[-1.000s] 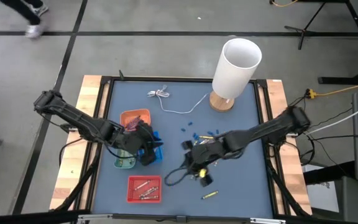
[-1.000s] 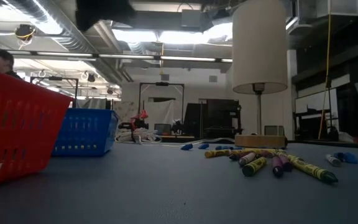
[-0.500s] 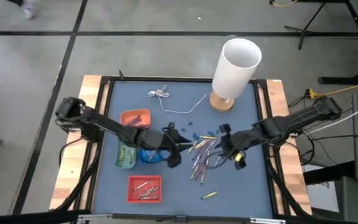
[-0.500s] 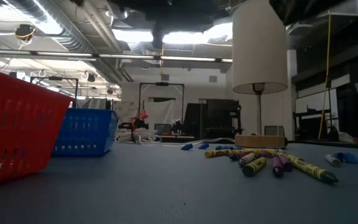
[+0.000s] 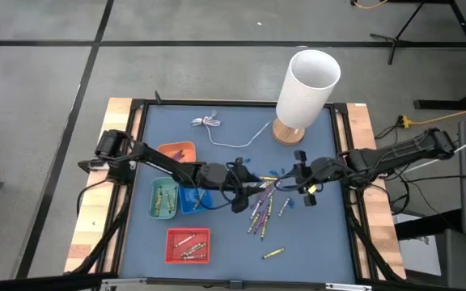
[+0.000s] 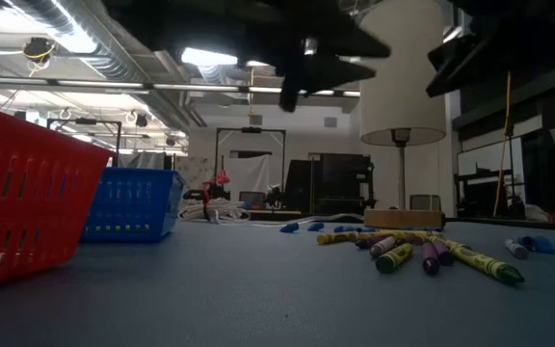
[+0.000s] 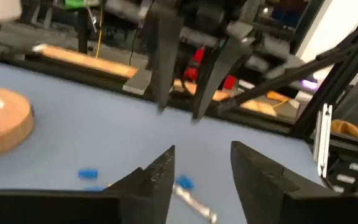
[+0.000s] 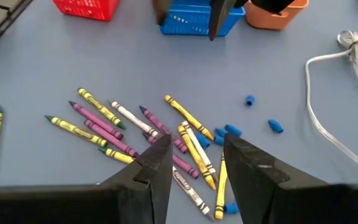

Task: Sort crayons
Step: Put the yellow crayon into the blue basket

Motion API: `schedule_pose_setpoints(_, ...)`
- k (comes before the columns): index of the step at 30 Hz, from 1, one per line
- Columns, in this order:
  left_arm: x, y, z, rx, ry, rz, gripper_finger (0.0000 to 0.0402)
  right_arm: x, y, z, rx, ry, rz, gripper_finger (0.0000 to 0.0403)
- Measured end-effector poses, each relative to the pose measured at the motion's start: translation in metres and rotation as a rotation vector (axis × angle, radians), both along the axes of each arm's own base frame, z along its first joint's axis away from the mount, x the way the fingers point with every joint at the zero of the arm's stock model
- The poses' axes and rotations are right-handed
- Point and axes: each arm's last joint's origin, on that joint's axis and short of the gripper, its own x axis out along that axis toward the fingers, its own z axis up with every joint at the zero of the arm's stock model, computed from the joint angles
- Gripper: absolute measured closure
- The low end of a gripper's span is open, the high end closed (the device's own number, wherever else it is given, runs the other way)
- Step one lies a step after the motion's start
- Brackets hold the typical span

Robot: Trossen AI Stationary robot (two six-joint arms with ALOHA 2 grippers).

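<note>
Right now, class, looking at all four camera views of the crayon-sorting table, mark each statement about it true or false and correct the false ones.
1. A loose heap of yellow, purple and whitish crayons lies on the blue table between the two grippers. True.
2. The left gripper holds a crayon. False: its fingers are open and empty.
3. One yellow crayon lies apart from the heap. True.
4. The red mesh basket is empty. False: a few crayons lie in it.
5. The white lamp with a round wooden base lies tipped over. False: it stands upright.
6. The right gripper is open. True.
</note>
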Motion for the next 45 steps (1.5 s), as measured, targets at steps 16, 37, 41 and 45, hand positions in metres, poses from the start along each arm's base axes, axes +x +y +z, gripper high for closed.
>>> schedule_pose_setpoints(16, 0.015, -0.011, 0.015, 0.049, 0.545, 0.158, 0.0250, 0.000, -0.004, -0.005, 0.022, 0.018, -0.043, 0.0260)
schedule_pose_setpoints(37, 0.028, -0.017, -0.085, -0.014, 0.758, 0.250, 0.0250, 0.000, -0.004, -0.005, 0.021, 0.022, -0.042, 0.0260)
schedule_pose_setpoints(41, 0.026, -0.016, -0.086, -0.010, 0.776, 0.256, 0.0254, 0.000, -0.004, -0.005, 0.021, 0.022, -0.042, 0.0260)
schedule_pose_setpoints(45, 0.026, -0.016, -0.086, -0.030, 0.777, 0.265, 0.0276, 0.000, -0.004, -0.005, 0.021, 0.022, -0.042, 0.0260)
